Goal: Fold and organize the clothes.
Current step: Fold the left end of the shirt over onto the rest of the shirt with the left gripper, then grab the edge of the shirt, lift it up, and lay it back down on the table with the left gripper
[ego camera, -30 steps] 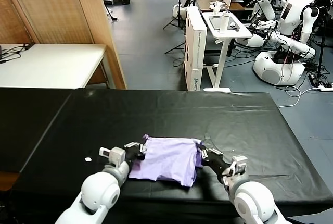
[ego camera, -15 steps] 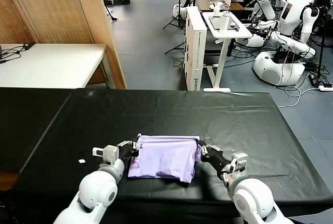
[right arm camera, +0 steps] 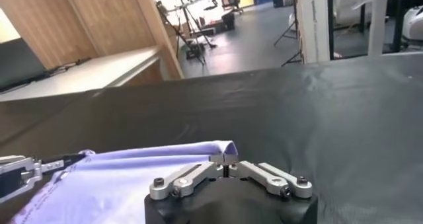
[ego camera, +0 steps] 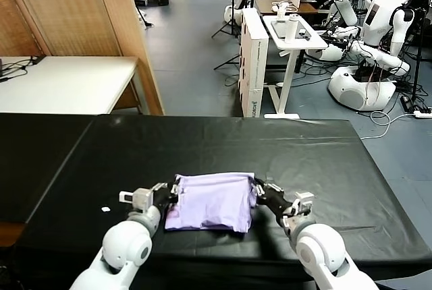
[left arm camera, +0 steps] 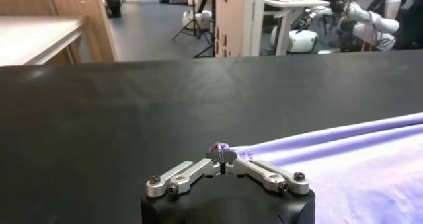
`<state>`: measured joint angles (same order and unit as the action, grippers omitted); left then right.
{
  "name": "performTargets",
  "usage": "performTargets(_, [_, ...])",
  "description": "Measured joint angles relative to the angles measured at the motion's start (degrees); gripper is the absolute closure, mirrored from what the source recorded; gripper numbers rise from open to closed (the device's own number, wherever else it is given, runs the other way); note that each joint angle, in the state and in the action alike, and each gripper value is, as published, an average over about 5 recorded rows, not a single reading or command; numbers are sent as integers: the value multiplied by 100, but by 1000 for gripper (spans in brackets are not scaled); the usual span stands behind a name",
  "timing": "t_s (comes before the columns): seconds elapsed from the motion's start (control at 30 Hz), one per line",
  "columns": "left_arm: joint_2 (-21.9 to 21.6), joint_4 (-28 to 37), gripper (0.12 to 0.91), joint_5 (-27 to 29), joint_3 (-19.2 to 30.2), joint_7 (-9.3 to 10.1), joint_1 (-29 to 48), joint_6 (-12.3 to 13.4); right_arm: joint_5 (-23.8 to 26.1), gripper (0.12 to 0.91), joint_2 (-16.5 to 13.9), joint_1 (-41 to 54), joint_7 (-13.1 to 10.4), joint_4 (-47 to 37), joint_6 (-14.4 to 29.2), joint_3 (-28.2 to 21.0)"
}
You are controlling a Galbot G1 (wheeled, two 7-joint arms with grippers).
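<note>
The T-shirt [ego camera: 212,202] is being held folded into a rough rectangle over the black table [ego camera: 317,155], near its front edge and about midway between left and right. Its long axis is running left to right; the far edge is running fairly straight, the near edge is sagging unevenly, and the near right corner is hanging a little lower than the rest. No printed graphic is showing on the upward face. The left gripper [ego camera: 172,191] is raised a little above the table at the shirt's far left corner. In the left wrist view its fingertips [left arm camera: 221,154] are meeting, with a small fold of purple cloth pinched between them. The right gripper [ego camera: 260,191] is sitting at the shirt's far right corner. In the right wrist view its fingertips [right arm camera: 225,159] are likewise pressed together on the cloth corner, which is standing up in a small peak. Both arms are reaching in from the near side, one on each side of the shirt. A small white scrap [ego camera: 104,208] is lying on the table, left of the left arm. No container is standing on the table. Beyond the far edge, a white desk [ego camera: 67,81] is standing to the left.
</note>
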<state>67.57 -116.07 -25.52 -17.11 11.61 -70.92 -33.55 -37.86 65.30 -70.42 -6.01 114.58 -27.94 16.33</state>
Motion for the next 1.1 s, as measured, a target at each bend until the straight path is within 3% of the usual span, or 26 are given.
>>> performTargets(0.1, [-81,-123,360,-93,-108,-44,-118,-113,3,305,-20,-42,10,47,1,49])
performTargets(0.17, [-120,-193,254,-88,-187,-172,-233,-77,5,198,-36,-81,10,96,3,92])
performTargets(0.23, [-128,-228,168,-3,-264,-347,-376,49,5,141,-56,-128,9,155,4,149])
performTargets(0.3, [-98,-253,135,11,-344,-468,-535,155,0,125,-73,-184,11,228,7,225])
performTargets(0.5, [122,-365,124,-367,-528,-633,-957,339,-64,119,60,-394,-16,491,15,572])
performTargets(0.7, [389,-236,123,-280,-572,-616,-1197,637,-135,118,344,-661,-37,835,7,957])
performTargets(1.1, [787,-186,123,-690,-499,-527,-1271,575,-232,118,433,-926,-45,1441,-46,1204])
